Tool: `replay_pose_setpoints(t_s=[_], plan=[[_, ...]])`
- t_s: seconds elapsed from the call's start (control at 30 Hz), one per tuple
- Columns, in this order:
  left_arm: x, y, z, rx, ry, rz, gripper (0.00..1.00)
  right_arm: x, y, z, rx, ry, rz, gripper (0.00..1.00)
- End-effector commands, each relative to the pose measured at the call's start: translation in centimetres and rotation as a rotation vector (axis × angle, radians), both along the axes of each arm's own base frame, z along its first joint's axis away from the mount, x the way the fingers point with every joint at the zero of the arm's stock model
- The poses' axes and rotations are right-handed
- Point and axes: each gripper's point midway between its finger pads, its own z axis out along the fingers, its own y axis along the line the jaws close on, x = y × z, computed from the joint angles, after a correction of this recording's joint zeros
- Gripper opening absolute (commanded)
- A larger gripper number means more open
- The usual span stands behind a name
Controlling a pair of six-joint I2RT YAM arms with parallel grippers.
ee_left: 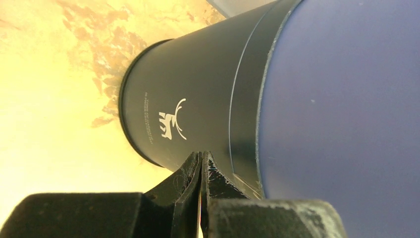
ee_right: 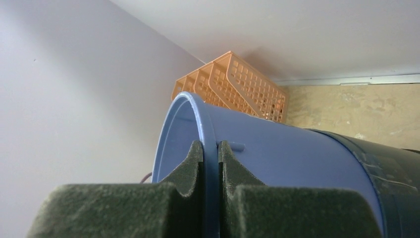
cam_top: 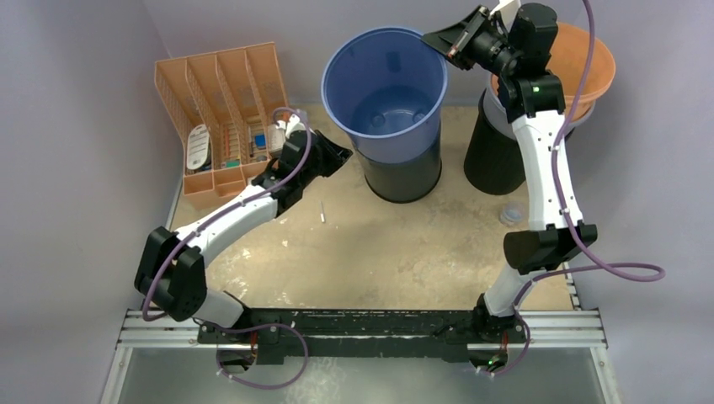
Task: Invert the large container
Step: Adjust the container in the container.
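Note:
The large container (cam_top: 396, 139) is a blue bucket standing upright, mouth up, nested in a black container (cam_top: 406, 178) at the back middle of the table. My right gripper (cam_top: 444, 50) reaches in from the right and is shut on the bucket's right rim (ee_right: 208, 134), one finger inside and one outside, as the right wrist view shows around the gripper (ee_right: 211, 144). My left gripper (cam_top: 343, 156) sits low at the left of the stack. In the left wrist view it (ee_left: 204, 154) is shut with nothing between the fingers, right beside the black container (ee_left: 198, 89) just below the blue wall (ee_left: 346, 124).
An orange slotted organizer (cam_top: 219, 109) with small items stands at the back left, close behind the left arm. At the back right a second black container (cam_top: 497, 156) carries an orange bowl (cam_top: 589, 59). A small white stick (cam_top: 322, 212) and a clear cap (cam_top: 510, 214) lie on the table.

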Motion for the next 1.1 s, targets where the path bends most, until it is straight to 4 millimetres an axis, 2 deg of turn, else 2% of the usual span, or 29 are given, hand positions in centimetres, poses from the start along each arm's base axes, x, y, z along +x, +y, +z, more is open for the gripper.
replay_pose_setpoints(t_s=[0.0,0.17,0.2,0.37,0.47,0.6,0.7,0.93,1.07], plan=[[0.1,1.9,7.6,0.046,-0.177,0.039,0.0,-6.8,-0.7,11.6,0.047,-0.355,0.01,0.0],[-0.4,5.4,13.0,0.197,-0.276,0.115,0.07,-5.3,-1.9,8.6,-0.034,-0.286,-0.061,0.0],[-0.6,6.1,14.7,0.219,-0.303,0.133,0.08,-5.1,-2.1,8.1,-0.041,-0.275,-0.073,0.0],[-1.8,9.3,19.8,0.356,-0.396,0.197,0.15,-4.3,-3.2,6.4,-0.077,-0.238,-0.123,0.0],[-2.5,10.3,23.1,0.423,-0.469,0.192,0.2,-4.0,-3.9,5.5,-0.098,-0.218,-0.157,0.0],[-3.2,9.8,26.1,0.466,-0.527,0.128,0.29,-3.7,-4.8,4.0,-0.141,-0.183,-0.179,0.0],[-3.5,9.0,27.1,0.453,-0.545,0.078,0.35,-3.5,-5.5,2.7,-0.19,-0.151,-0.199,0.0],[-3.2,5.4,26.3,0.405,-0.529,-0.074,0.46,-3.7,-5.7,0.7,-0.222,-0.109,-0.188,0.0],[-4.2,4.1,27.2,0.421,-0.573,-0.144,0.5,-3.6,-5.5,0.1,-0.222,-0.095,-0.178,0.0]])
